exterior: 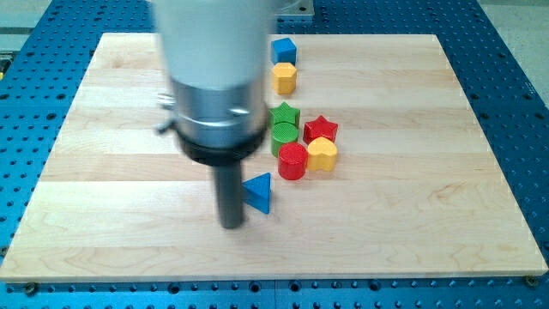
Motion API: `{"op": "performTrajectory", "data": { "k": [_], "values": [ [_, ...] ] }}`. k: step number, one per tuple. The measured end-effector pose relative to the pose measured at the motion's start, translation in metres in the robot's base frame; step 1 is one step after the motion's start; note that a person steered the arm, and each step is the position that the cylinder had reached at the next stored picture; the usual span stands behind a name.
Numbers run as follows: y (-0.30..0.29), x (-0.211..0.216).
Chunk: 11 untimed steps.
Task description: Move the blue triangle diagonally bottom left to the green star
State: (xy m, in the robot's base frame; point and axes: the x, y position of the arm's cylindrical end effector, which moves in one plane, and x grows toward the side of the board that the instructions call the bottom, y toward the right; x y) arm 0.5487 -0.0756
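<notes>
Blue triangle (258, 190) touches the clawless tip (232, 225) toward the tabletop's right edge; an off-centre push could spin it away.

Bright, even overhead light floods the worktop (129, 215), leaving only short soft shadows under the blocks. The arm housing (214, 69) at eleven o'clock looms blurred, out of focus.

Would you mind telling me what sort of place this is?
Probably a robotics lab bench: a wooden board on a blue perforated table, small coloured blocks like the blue triangle, and my tip.
</notes>
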Motion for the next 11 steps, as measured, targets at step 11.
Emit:
{"op": "performTrajectory", "data": {
  "k": [11],
  "values": [
    [0.031, -0.035]
  ]
}}
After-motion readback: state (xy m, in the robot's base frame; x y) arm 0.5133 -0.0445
